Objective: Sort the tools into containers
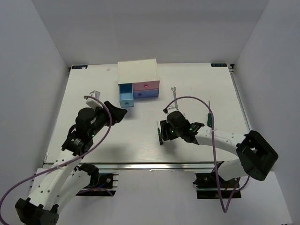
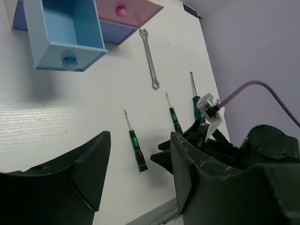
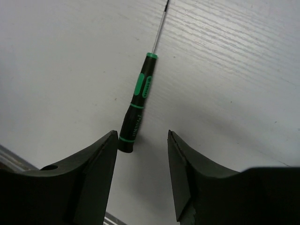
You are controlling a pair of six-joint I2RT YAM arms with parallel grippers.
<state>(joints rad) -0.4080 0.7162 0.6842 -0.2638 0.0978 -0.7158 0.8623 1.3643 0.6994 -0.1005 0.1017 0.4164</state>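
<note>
The right gripper (image 3: pixel 141 135) has its fingers (image 3: pixel 91 178) spread apart and clamps nothing. A dark-handled screwdriver (image 3: pixel 138 105) lies flat on the table (image 3: pixel 243 84) just ahead of them. Its butt end sits at the mouth of the gap, nearer one fingertip than the other, and whether it touches that tip cannot be told. Its thin shaft runs straight away from the fingers.

The left gripper (image 2: pixel 139 137) is also released, its fingers wide and empty, held above the table. In its wrist view the same screwdriver shows beyond the gap between its fingers, with the right gripper's dark tips just beside the handle. Farther off to that side lies a second screwdriver (image 2: pixel 175 119), its handle end hidden behind the right gripper. Beyond that one is the green-handled screwdriver (image 2: pixel 194 101). Well ahead of the left fingers the wrench (image 2: pixel 149 56) lies apart from all three.

Farther ahead still, the blue drawer (image 2: pixel 51 58) stands pulled out of the cabinet (image 1: pixel 137 71), knob toward the fingers. The pink drawer (image 2: pixel 133 11) and the periwinkle drawer (image 2: pixel 115 33) below it are beside it and shut. No tool touches any drawer.
</note>
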